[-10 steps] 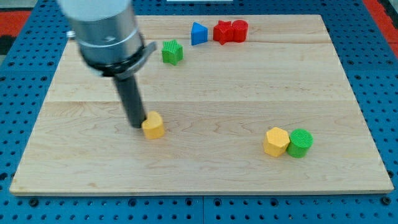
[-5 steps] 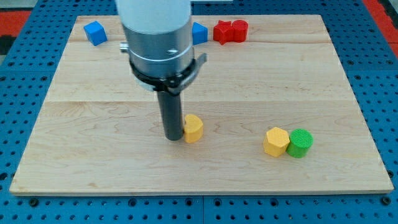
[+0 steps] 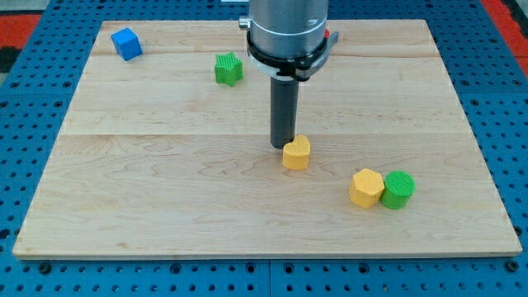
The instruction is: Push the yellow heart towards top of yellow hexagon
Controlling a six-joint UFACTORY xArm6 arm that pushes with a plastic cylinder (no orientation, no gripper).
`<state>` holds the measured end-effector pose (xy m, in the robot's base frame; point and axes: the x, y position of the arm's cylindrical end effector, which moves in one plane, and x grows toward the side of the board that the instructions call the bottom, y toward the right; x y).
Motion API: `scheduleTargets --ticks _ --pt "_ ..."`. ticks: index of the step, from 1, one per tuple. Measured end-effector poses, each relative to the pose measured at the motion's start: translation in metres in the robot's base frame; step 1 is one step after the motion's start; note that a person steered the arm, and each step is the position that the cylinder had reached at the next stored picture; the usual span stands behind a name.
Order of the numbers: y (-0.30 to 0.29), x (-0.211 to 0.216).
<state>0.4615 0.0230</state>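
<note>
My tip [image 3: 284, 147] has no jaws to open or close; it is a bare rod resting on the board and pressing, as far as the angle lets me judge, against the upper left edge of the yellow heart [image 3: 296, 153]. That heart sits near the middle of the wooden board [image 3: 124, 190], up and to the view's left of the yellow hexagon [image 3: 365, 187], which touches a green cylinder [image 3: 398, 190] on its right. Well apart toward the view's top lie a green block [image 3: 228, 68] and a blue cube [image 3: 126, 43]; the arm hides whatever sits behind it. To finish well, the push should run mostly rightward, keeping contact behind the heart's centre so it does not spin off, and stop just above the hexagon without nudging it.
</note>
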Motion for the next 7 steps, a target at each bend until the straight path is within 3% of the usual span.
scheduleTargets --ticks 3,5,7 --pt "0.024 0.056" --pt "0.068 0.062" --pt "-0.061 -0.016"
